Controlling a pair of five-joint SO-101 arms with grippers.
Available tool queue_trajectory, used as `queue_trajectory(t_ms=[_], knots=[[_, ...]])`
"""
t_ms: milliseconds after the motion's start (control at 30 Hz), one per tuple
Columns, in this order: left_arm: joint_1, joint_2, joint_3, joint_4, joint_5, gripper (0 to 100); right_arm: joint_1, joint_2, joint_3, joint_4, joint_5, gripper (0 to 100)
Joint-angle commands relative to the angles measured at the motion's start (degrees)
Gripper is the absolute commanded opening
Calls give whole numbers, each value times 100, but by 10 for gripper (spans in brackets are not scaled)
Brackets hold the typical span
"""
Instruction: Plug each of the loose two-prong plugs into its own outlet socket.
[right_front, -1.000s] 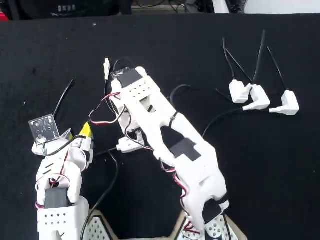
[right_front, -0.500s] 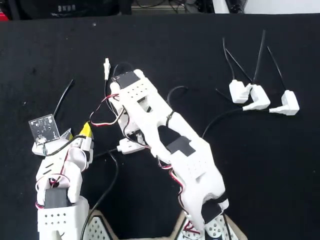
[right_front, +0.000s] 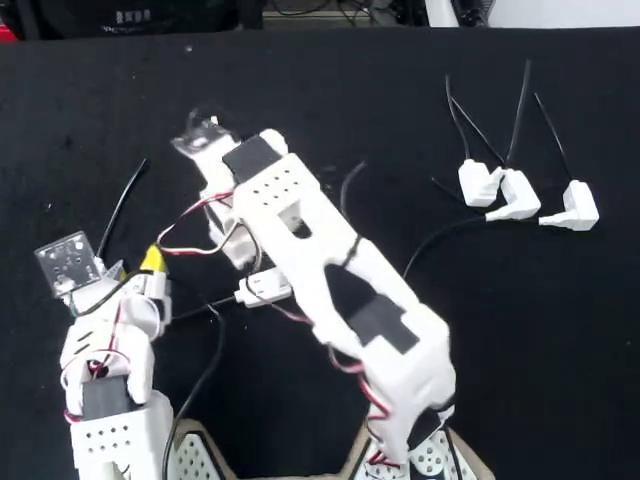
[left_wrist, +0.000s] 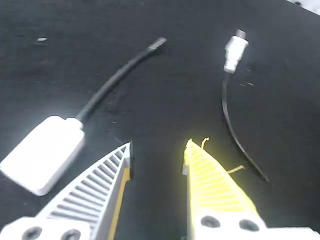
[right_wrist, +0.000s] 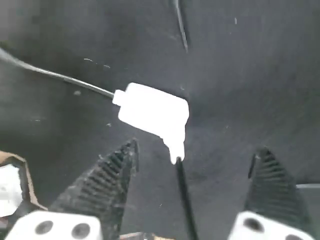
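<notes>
My right gripper (right_wrist: 197, 149) gapes wide near a white plug (right_wrist: 152, 112); my left gripper (left_wrist: 158, 146) stands parted, holding nothing.

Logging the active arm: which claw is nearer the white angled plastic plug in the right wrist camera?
Right. The right claw hangs open over the plug; the left claw is apart from it, beside a white rectangular plastic block.

In the high view, the right arm (right_front: 280, 185) hides one end of a white block (right_front: 265, 287) near the middle of the surface (right_front: 400, 90). The three plugs (right_front: 515, 195) at 2 o'clock are too small to show their prongs. The little connector (left_wrist: 235, 47) in the left wrist view is blurry. In the right wrist view, a brown-edged thing (right_wrist: 7, 187) is cut off by the edge.
</notes>
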Motion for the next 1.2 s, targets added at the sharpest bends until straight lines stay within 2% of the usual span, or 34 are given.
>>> queue_trajectory(t_ms=[0,133,300,567,733,967,1167], knots=[[-259,-44,-242,-18,53,180,-105,-1385,-936,193,651,352],[-268,-44,-233,-18,53,180,141,-2448,-1270,193,1134,352],[-303,-44,-233,-18,62,180,316,-3820,-752,202,1231,352],[-303,-44,-233,-18,62,180,308,-5851,1719,193,1952,352],[-295,-44,-233,-18,62,180,299,-6413,3512,9,2374,352],[-312,-44,-233,-18,53,180,325,-6404,5613,-1424,2980,356],[-312,-44,-224,-18,35,180,334,-6404,6360,-2435,3754,358]])
